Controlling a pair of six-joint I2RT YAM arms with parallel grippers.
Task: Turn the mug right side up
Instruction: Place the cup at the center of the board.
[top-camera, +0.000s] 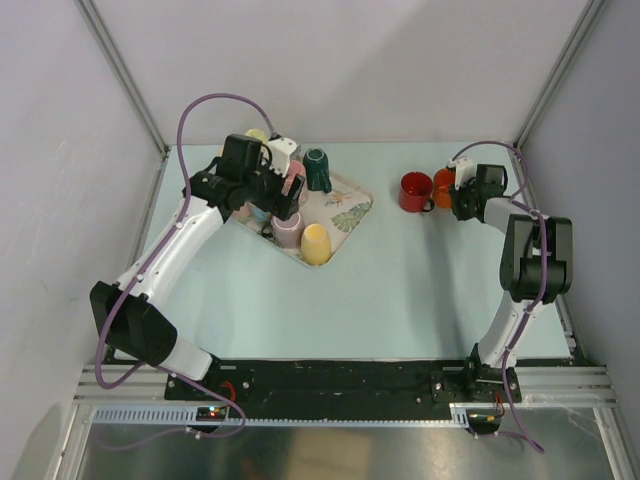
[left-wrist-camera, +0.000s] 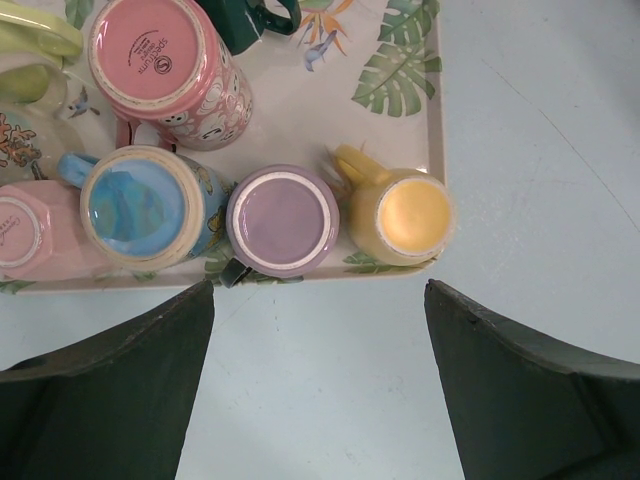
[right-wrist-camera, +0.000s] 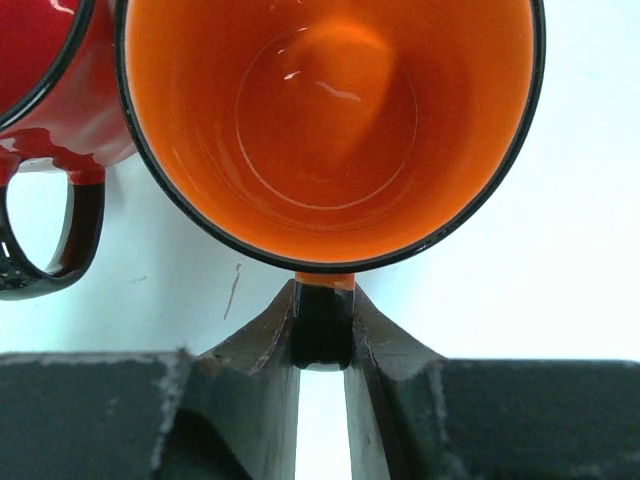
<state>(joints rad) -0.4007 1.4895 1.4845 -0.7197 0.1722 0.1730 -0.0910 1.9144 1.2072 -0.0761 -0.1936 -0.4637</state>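
At right gripper (right-wrist-camera: 322, 305), upright orange mug (right-wrist-camera: 330, 130)

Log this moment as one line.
right gripper: shut on orange mug handle | orange mug: mouth up | left gripper: open above tray edge

a pale mint table (top-camera: 400, 290) filled the enclosure. plain grey-white walls (top-camera: 350, 70) closed it in on three sides, with slanting aluminium posts (top-camera: 123, 75) at the far corners. a slotted frame rail (top-camera: 570, 385) ran along the near edge. the light was soft and even.
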